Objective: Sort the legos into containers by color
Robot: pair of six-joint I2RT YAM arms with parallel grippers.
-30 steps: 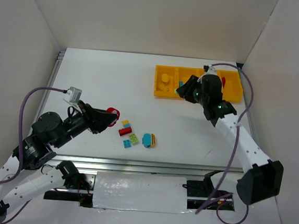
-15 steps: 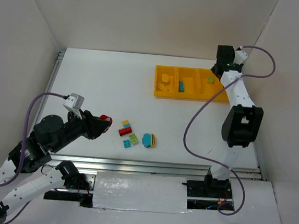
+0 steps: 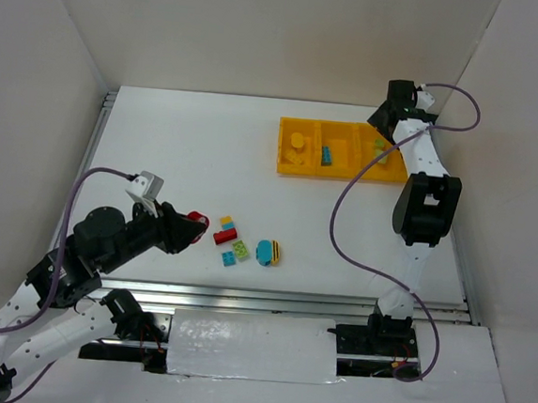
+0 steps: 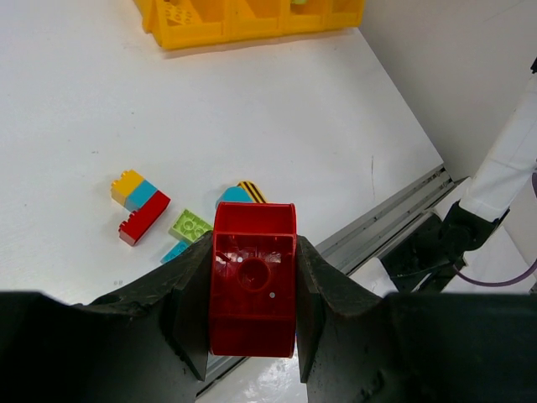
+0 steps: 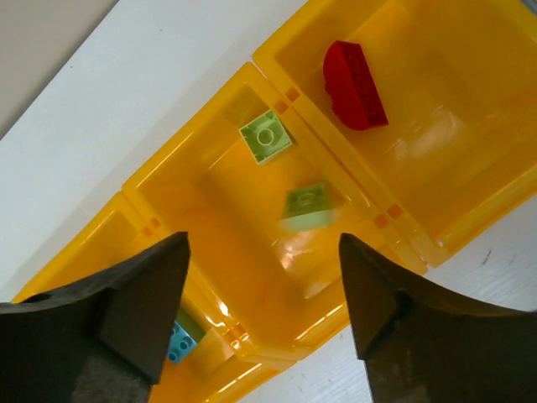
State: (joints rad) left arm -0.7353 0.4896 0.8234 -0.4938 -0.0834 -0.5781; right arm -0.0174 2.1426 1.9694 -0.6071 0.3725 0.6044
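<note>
Red lego [image 4: 252,290] is pinched in left pincer [image 4: 252,273], btm-left of top view; right pincer [image 5: 262,252] is seen spread over tray [image 5: 470,210] w/ green legos [image 5: 266,138], upper right.

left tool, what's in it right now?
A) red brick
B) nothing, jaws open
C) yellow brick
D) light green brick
A: the left wrist view shows the left tool shut on a red brick, with the jaws pressed against both of its sides.
</note>
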